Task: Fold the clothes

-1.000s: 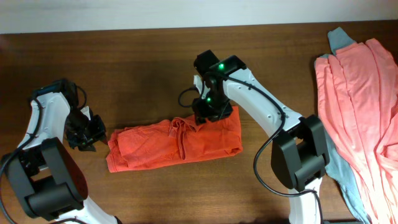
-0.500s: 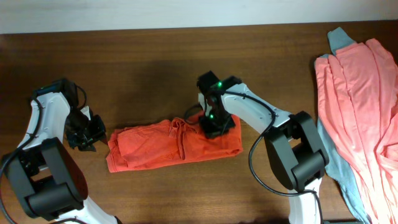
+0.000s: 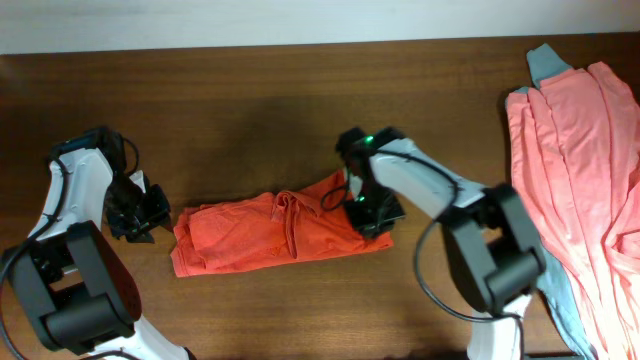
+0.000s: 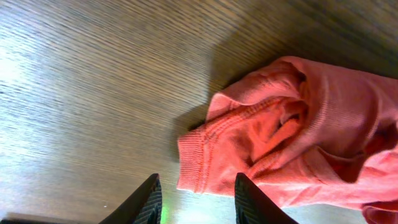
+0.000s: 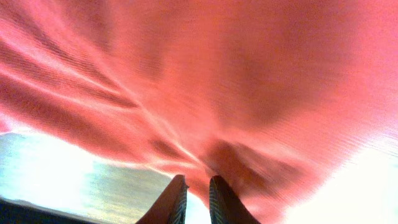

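Observation:
An orange garment lies bunched in a long strip at the table's middle. Its left end, with a ribbed hem, shows in the left wrist view. My left gripper is open and empty just left of that end; its fingertips sit over bare wood, close to the hem. My right gripper is at the garment's right end, low over it. In the right wrist view its fingers are nearly closed, pinching the orange cloth, which fills the view.
A pile of salmon-pink clothes over a grey garment lies at the table's right edge. Dark wood table shows behind and in front of the orange garment.
My right gripper has moved from the garment's upper right edge down and to the right, carrying cloth toward the near edge. The left arm has not moved.

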